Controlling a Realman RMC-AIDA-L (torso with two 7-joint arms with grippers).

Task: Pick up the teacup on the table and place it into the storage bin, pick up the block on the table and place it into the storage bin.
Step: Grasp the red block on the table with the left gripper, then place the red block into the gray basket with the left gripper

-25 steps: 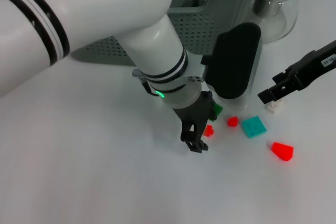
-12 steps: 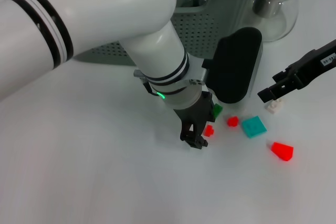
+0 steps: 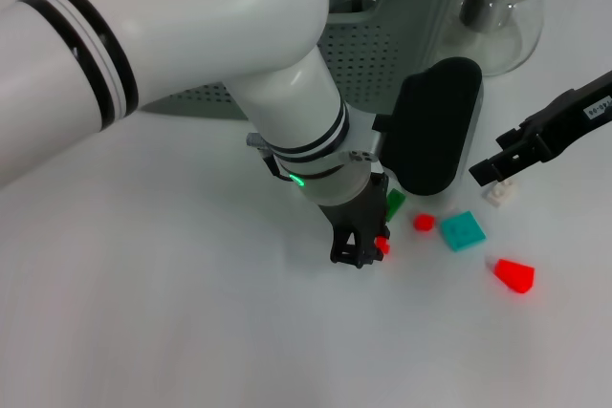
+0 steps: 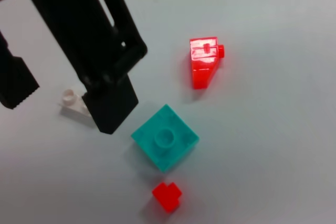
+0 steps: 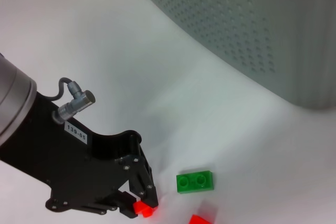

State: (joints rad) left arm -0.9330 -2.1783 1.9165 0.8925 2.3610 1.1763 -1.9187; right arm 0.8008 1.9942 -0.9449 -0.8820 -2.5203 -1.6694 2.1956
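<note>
storage bin [image 3: 402,35] holds no visible block; whether the teacup is inside cannot be told. left gripper [image 3: 368,250], just in front of the bin, is closing on a small red block [image 5: 143,209]. right gripper [image 3: 492,171] hovers right of the bin, fingers apart.

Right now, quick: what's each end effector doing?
Left end effector: closing on the small red block.
Right end effector: open, holding nothing, over the white block.
</note>
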